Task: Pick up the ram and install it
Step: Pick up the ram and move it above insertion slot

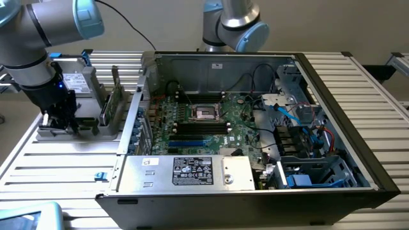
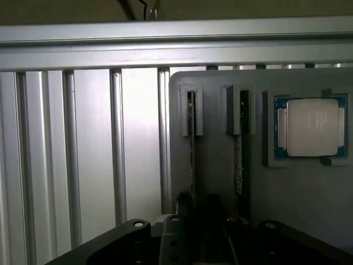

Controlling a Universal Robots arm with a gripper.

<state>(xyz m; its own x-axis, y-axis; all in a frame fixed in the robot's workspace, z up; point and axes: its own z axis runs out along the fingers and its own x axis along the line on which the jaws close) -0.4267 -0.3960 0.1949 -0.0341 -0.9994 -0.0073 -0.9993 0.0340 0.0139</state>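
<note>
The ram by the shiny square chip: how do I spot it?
Find the grey holder on the ribbed table. Beside its square silver chip run two narrow slots. The ram is the thin green strip on edge in the slot farther from the chip.

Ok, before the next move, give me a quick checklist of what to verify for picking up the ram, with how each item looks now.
1. The gripper is down at the grey holder: ok.
2. The ram, the stick farther from the processor chip, stands in its slot: ok.
3. The gripper looks in line with that ram in the wrist view: ok.
4. The ram is actually gripped: cannot tell.
5. The black memory slots on the motherboard look empty: ok.
6. The case is open, with no cable across those slots: ok.
</note>
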